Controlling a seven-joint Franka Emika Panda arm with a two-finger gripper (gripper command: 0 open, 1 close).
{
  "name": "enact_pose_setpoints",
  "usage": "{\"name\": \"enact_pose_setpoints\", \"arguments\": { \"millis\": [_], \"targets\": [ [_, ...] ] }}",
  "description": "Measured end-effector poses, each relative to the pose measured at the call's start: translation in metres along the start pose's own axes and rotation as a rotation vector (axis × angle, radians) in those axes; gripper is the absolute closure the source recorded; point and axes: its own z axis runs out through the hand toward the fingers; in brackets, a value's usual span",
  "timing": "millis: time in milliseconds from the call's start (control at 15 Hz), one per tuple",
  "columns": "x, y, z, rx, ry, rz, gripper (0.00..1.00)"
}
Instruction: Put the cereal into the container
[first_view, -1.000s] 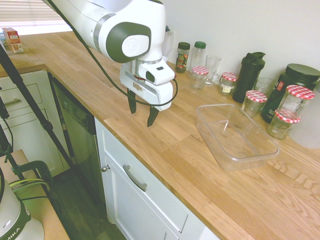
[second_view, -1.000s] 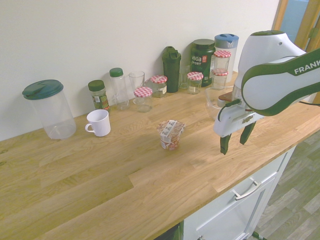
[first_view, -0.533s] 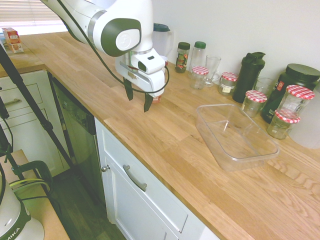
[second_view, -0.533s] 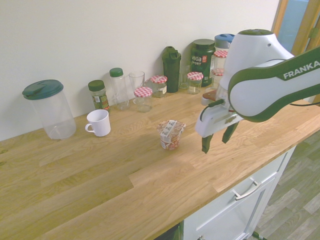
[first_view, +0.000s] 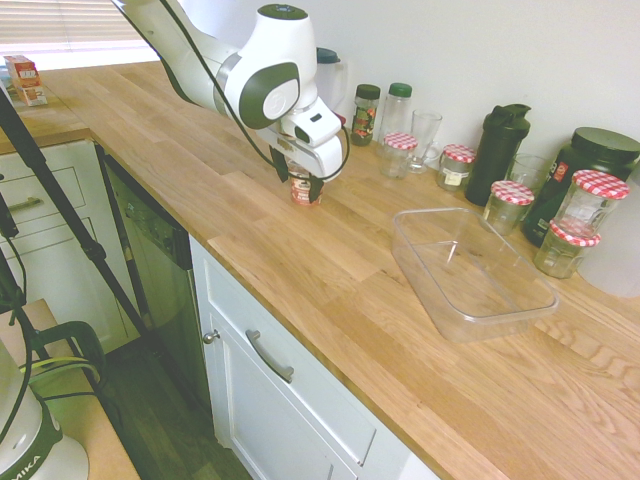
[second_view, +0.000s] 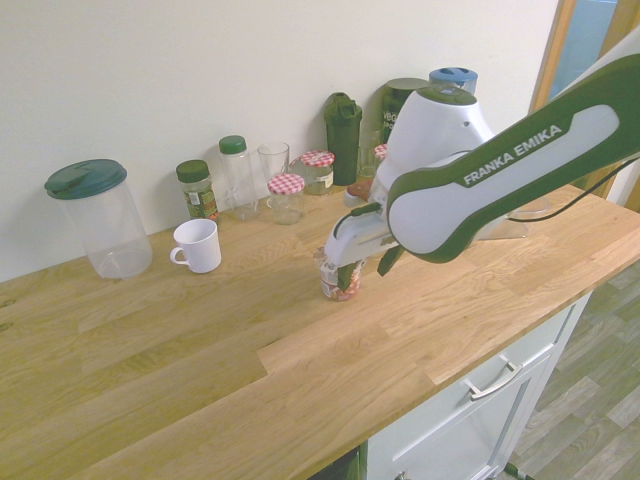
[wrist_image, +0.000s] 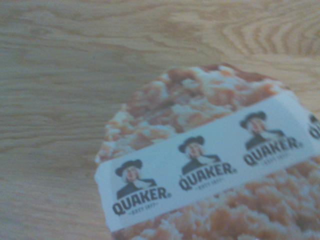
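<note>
The cereal (first_view: 303, 193) is a small red and white cup standing upright on the wooden counter, also seen in the second exterior view (second_view: 338, 283). My gripper (first_view: 299, 182) has reached it and is open, one finger on each side of the cup. In the wrist view the cup's lid (wrist_image: 210, 165) fills the lower right, with a white Quaker band across it. The container (first_view: 470, 268), a clear, empty rectangular tub, lies on the counter to the right of the cup. In the second exterior view my arm hides most of it.
Along the wall stand jars with red-checked lids (first_view: 513, 197), a black shaker bottle (first_view: 497, 140), spice jars and a glass (first_view: 424, 133). A white mug (second_view: 197, 245) and a clear pitcher with a green lid (second_view: 100, 215) stand beyond the cup. The counter's front edge (first_view: 300, 310) is near.
My gripper has travelled from above the counter's front edge toward the wall, and now stands around the cereal cup. Its fingers stayed open. The cup has not moved.
</note>
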Motion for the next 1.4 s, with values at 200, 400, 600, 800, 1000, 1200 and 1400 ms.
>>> {"name": "enact_pose_setpoints", "arguments": {
  "millis": [200, 400, 600, 800, 1000, 1200, 1400],
  "targets": [
    [0.002, -0.013, 0.011, -0.014, 0.034, -0.036, 0.00],
    [0.002, -0.023, 0.022, 0.009, 0.042, -0.050, 0.00],
    [0.006, -0.026, 0.030, 0.032, 0.062, -0.064, 0.00],
    [0.009, -0.028, 0.032, 0.059, 0.085, -0.082, 1.00],
    [0.006, -0.031, 0.032, 0.068, 0.086, -0.097, 1.00],
    [0.006, -0.031, 0.032, 0.075, 0.089, -0.099, 1.00],
    [0.006, -0.030, 0.032, 0.078, 0.090, -0.101, 1.00]
  ]
}}
